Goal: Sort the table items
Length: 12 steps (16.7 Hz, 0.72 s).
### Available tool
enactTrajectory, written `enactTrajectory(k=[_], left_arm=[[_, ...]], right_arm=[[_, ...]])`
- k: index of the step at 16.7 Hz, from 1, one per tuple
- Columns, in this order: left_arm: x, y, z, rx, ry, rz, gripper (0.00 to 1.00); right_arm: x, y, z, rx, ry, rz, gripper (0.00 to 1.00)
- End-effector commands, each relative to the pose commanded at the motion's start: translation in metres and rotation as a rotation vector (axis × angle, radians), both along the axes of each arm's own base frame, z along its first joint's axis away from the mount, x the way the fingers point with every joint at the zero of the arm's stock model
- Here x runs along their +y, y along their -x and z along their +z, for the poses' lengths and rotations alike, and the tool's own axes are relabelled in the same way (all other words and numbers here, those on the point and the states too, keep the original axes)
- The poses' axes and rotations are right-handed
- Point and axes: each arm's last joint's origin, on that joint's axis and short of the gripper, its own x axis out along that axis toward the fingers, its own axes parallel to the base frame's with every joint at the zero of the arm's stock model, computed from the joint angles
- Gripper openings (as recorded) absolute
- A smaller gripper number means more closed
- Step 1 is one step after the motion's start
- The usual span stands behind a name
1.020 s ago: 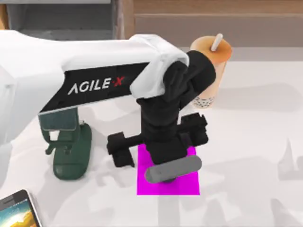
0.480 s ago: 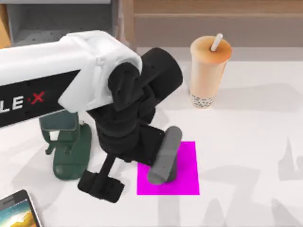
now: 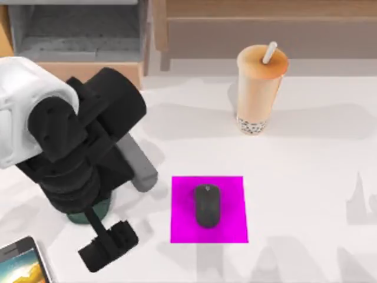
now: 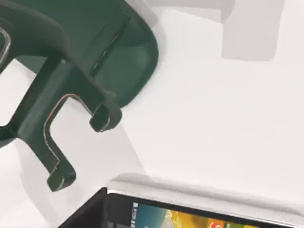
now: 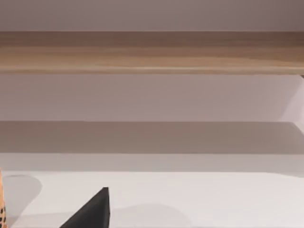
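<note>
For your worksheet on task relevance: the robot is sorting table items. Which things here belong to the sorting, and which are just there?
Belong to the job:
- black mouse on magenta mat
- smartphone
- bubble-tea cup
- green phone stand

Just there:
- wooden shelf

No legible text anywhere.

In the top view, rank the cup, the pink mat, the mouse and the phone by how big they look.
1. Pink mat
2. Cup, nearer the camera at its lid, so close to the mat
3. Mouse
Phone: cut off by the edge, so unranked.
</note>
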Motion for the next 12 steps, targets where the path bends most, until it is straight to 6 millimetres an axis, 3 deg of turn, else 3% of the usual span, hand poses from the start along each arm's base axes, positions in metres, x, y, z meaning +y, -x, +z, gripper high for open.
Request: enactTrajectory(k=[6, 12], left_arm=[[0.049, 0.015, -0.021, 0.008, 0.066, 0.65, 1.0], [0.086, 0.026, -0.04, 0.022, 0.123, 1.148, 1.0]], right_arm=[[0.0, 0.0, 0.0, 0.0, 0.0, 0.0, 1.0], [0.0, 0.0, 0.0, 0.0, 0.0, 0.0, 1.0]])
